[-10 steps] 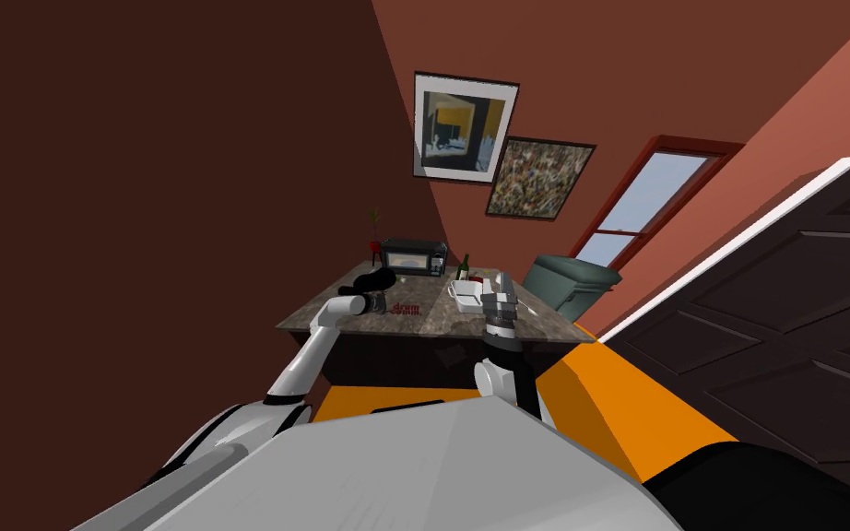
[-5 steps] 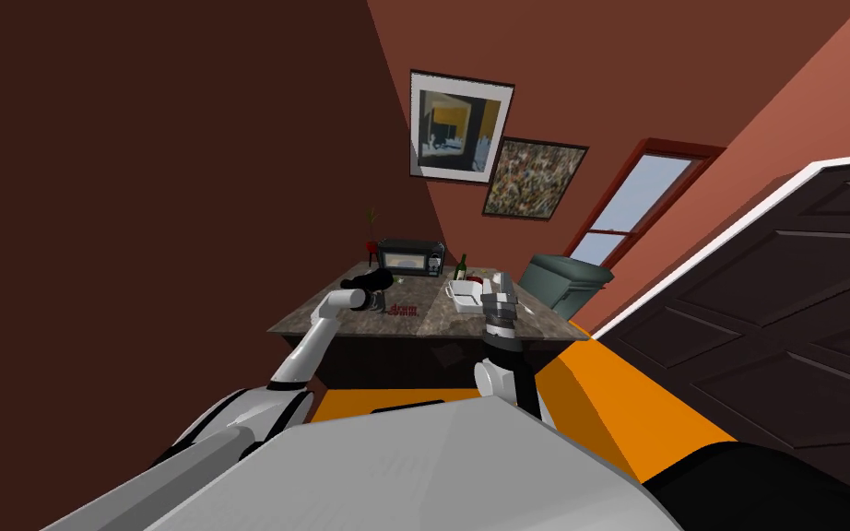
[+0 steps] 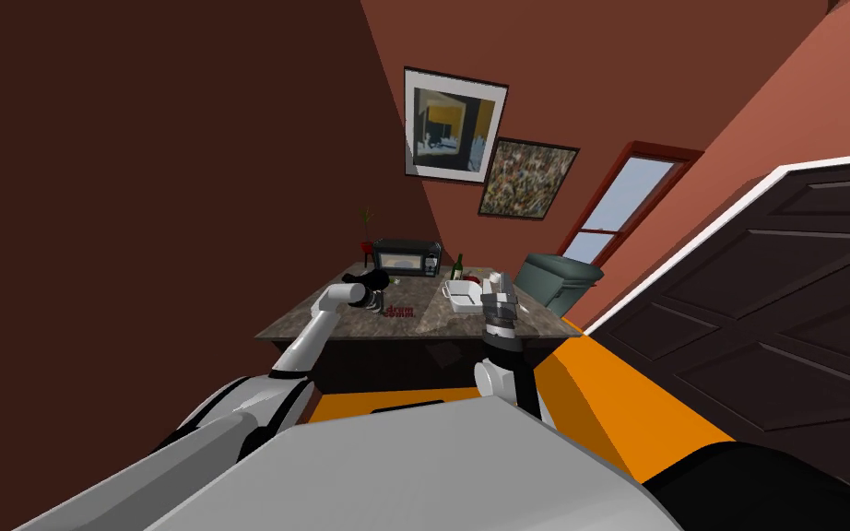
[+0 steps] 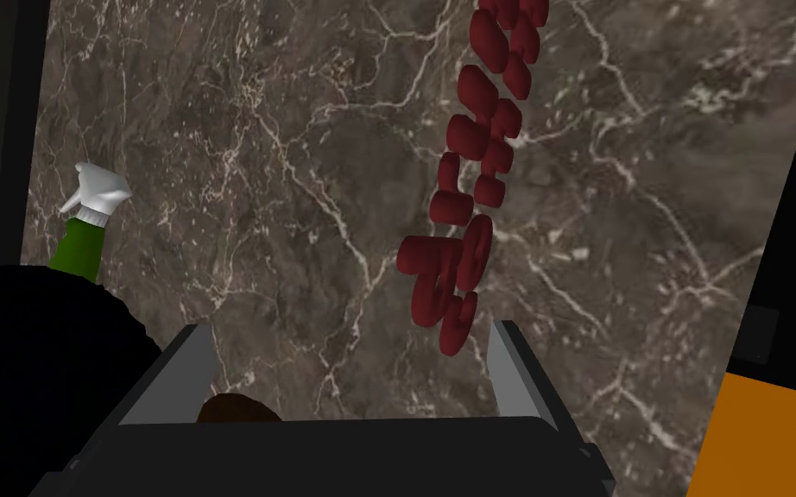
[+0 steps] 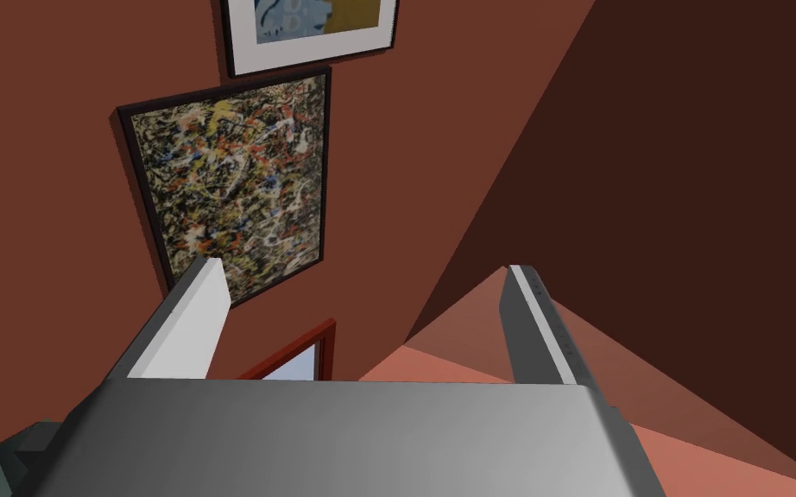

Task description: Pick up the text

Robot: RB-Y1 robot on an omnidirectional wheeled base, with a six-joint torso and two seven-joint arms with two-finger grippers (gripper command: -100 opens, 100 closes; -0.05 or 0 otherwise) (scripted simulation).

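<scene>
Dark red raised letters lie flat in a row on the brown marble tabletop. My left gripper hovers over the table, open, and the near end of the row reaches between its fingers, close to one of them, with nothing gripped. In the head view the letters sit mid-table just beside the left gripper. My right gripper is raised above the table's right part, pointing up, and stands open and empty.
A green spray bottle stands near the left hand. At the back of the table are a black microwave, a green bottle and a white dish. A grey-green bin stands to the right, beside the window.
My head view has drifted a little, sliding the table leftward in the picture. The left arm has stretched slightly farther over the table near the letters. The right arm holds its pose.
</scene>
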